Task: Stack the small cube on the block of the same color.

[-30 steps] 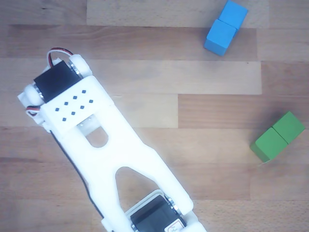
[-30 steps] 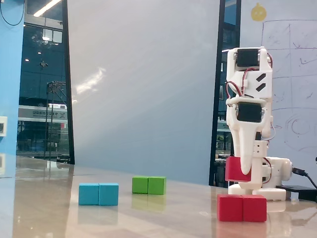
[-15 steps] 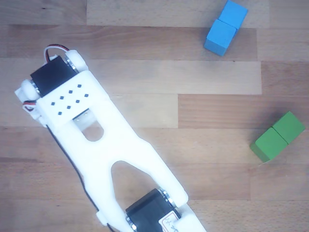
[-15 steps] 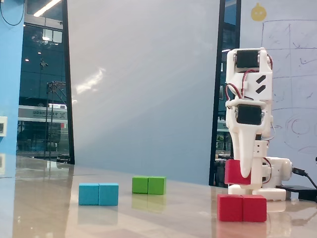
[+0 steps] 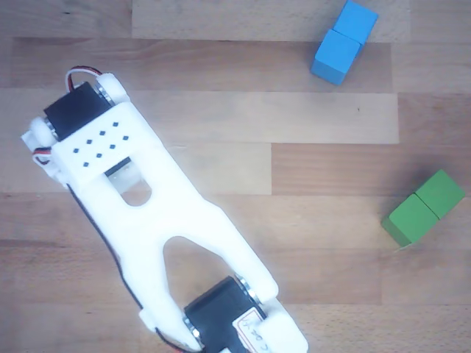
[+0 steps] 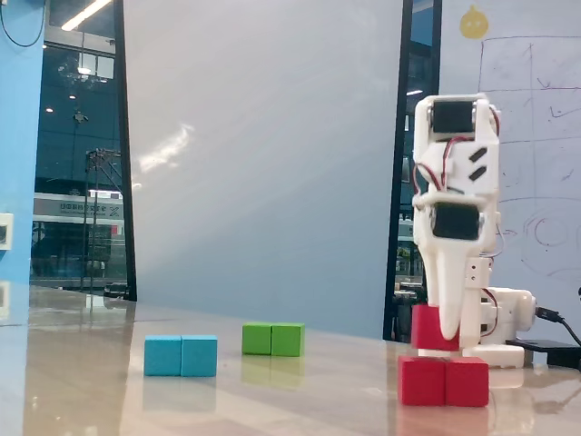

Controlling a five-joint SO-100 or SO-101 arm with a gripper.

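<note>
Atop block [image 6: 443, 381] — small cube [image 6: 425, 329], upright.

We see a smooth planked wooden table [image 5: 331, 125], a matt white plastic robot arm [image 5: 158, 213], and matt blue oblong block [image 5: 344, 40].

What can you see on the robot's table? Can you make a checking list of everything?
Surface: wooden table, glossy in the fixed view.
Job's things: small cube above the red block, at the gripper.
Clutter: blue block; green block, both apart from the red ones.
Gripper: gripper points down, holding the small cube.
Cables: red and white wires on the arm.
Surroundings: whiteboard, windows.
</note>
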